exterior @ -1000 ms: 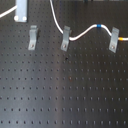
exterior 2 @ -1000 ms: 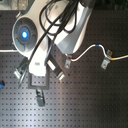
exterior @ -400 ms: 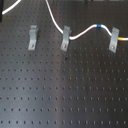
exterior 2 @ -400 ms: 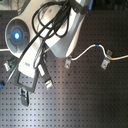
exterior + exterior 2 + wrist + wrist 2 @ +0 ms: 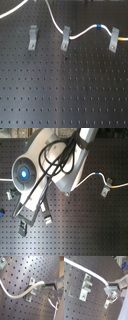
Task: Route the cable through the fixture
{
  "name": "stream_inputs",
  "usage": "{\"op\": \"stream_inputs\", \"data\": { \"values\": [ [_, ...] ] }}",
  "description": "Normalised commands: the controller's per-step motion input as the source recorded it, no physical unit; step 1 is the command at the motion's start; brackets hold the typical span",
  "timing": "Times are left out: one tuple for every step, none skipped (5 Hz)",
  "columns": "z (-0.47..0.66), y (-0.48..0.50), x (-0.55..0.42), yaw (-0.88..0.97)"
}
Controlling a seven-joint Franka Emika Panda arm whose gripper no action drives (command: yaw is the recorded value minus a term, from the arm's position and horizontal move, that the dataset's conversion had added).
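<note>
Three grey clips in a row on the black pegboard bench (image 5: 30,100). Going by the first exterior view's left and right: cable (image 5: 82,32) dropping in from the top edge, running into the middle clip (image 5: 65,40), humping up past the blue band (image 5: 98,26) and landing on the right clip (image 5: 114,42), yellow-orange band (image 5: 123,37) just beyond. Nothing at the left clip (image 5: 32,37) yet, just a loose stretch of cord passing well above it toward the corner. Can't swear to properly seated versus merely resting against the metal, too blurry for that.

Hand (image 5: 44,285) out of frame in the first exterior view and buried under the arm in the second exterior view. Looks pinched shut on the cable in both wrist views, cord feeding straight into the fingertips and draping across a nearby clip (image 5: 29,297). No telling which of the three.

Roughly two thirds done, at a guess: middle and right look handled, left bare. Left to do: bring the held stretch down over the empty clip and tuck it into the slot without dragging the cord out of the other two.
</note>
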Motion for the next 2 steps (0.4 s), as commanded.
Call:
{"op": "stream_inputs", "data": {
  "values": [
    [0.07,0.372,-0.066,0.43],
    [0.05,0.328,-0.200,0.51]
  ]
}}
